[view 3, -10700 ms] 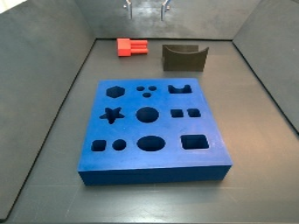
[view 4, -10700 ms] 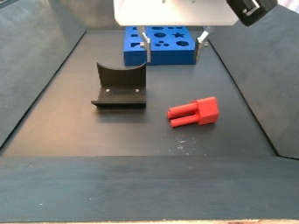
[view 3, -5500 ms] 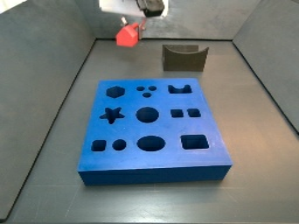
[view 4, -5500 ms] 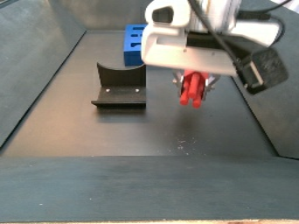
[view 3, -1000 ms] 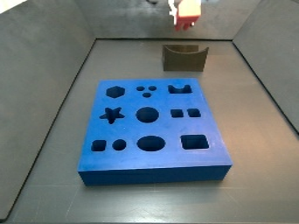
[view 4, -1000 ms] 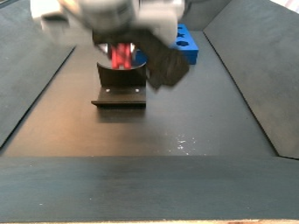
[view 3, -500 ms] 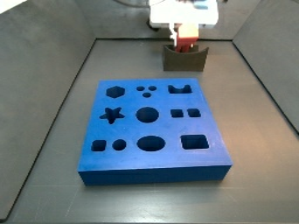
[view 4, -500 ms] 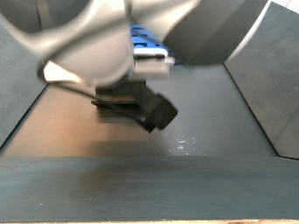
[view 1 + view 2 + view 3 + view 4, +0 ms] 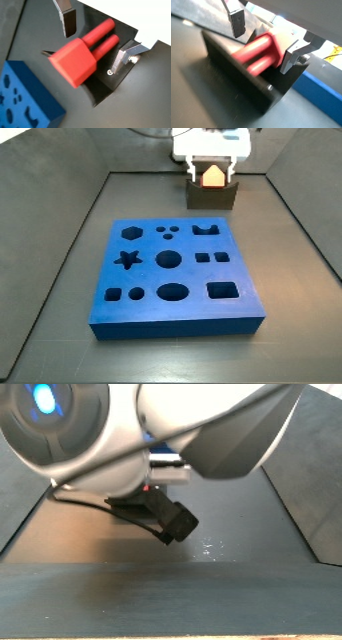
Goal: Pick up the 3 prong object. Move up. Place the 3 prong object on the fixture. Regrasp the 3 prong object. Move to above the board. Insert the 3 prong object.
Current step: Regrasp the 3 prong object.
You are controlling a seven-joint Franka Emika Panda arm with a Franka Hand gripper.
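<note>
The claw (image 9: 100, 35) hangs right over the small dark olive-brown notched fixture (image 9: 210, 196) at the far end of the dark floor, its flat silver finger plates (image 9: 293, 55) standing apart on either side of the bright red-orange plastic 2 prong object (image 9: 83, 52), with gaps visible in both wrist views, so it is not clamped. The smooth red piece lies in the fixture's concave notch (image 9: 244, 75), blocky end outward and rounded stubby prongs pointing back between the fingers. Nearer in a side view sits the large flat blue board (image 9: 174, 278) with star, hexagon, circle and square cut-outs.
</note>
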